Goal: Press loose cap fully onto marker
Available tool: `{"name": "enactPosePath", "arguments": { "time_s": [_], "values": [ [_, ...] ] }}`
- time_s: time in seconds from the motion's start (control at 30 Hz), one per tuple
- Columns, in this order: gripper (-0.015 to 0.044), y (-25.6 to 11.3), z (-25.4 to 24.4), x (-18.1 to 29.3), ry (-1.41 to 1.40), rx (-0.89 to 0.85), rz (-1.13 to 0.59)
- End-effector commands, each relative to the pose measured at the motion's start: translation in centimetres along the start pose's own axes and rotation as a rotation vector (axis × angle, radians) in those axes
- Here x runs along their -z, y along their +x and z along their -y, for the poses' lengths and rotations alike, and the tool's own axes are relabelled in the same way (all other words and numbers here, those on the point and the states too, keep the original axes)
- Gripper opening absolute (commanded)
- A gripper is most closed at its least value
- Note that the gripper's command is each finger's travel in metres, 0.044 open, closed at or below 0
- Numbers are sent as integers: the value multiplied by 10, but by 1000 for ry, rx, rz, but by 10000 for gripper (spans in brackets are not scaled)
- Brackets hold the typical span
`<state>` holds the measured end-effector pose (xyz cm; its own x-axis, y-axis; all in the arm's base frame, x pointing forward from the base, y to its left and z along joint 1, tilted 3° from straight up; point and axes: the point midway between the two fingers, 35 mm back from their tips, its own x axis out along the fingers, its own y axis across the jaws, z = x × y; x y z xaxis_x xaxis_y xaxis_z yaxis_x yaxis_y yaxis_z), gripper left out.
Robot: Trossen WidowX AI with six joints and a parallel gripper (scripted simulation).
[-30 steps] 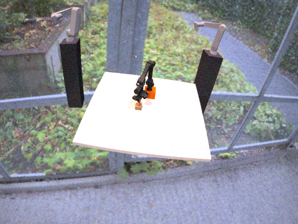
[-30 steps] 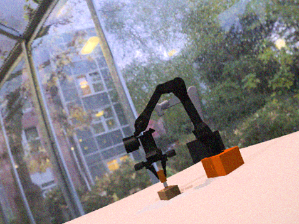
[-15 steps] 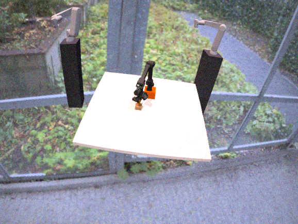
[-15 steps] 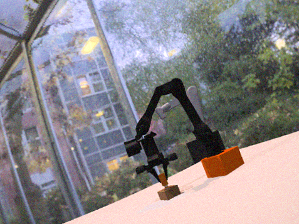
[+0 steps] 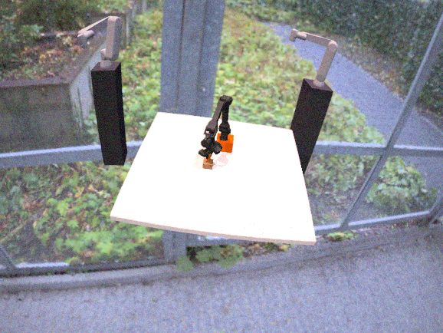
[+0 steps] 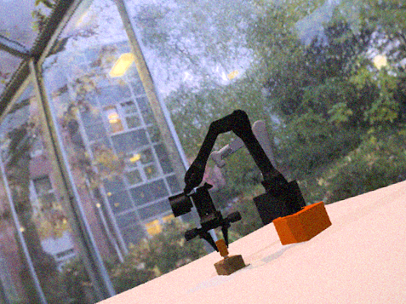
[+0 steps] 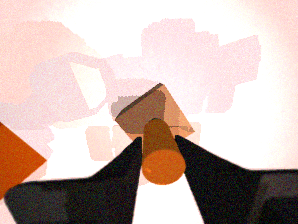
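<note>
Orange cap (image 6: 223, 248) (image 7: 163, 167) upright over marker in brown block (image 5: 208, 166) (image 6: 230, 265) (image 7: 172, 112).

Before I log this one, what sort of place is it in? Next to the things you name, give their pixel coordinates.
Probably a glass-walled conservatory or garden pavilion: tall glass panes in grey metal frames (image 5: 193, 57) (image 6: 148, 77), with leafy green plants (image 5: 245, 73) (image 6: 336, 115) outside.

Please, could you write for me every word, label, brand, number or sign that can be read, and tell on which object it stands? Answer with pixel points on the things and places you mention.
There are none to read: I see no lettering on the orange cap (image 6: 222, 247) (image 7: 163, 167), the holder block (image 5: 208, 165) (image 6: 230, 265) (image 7: 176, 112) or the arm (image 5: 216, 117) (image 6: 254, 146).
</note>
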<state>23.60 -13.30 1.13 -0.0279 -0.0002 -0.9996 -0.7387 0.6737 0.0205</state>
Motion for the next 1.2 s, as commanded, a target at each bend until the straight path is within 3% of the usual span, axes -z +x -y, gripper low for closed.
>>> {"name": "enactPosePath", "arguments": {
  "time_s": [0.0, 0.23, 0.37, 0.53, 0.77, 0.83, 1.17],
  "values": [
    [263, 0, 0, 0, 0, 0, 0],
    [440, 0, 0, 0, 0, 0, 0],
    [440, -9, 1, 0, 0, 0, 0],
    [440, -73, 0, 0, 0, 0, 0],
    [440, -75, 0, 0, 0, 0, 0],
    [387, -75, 0, 0, 66, 0, 0],
    [125, -66, 0, 0, 972, 2, 0]
  ]
}}
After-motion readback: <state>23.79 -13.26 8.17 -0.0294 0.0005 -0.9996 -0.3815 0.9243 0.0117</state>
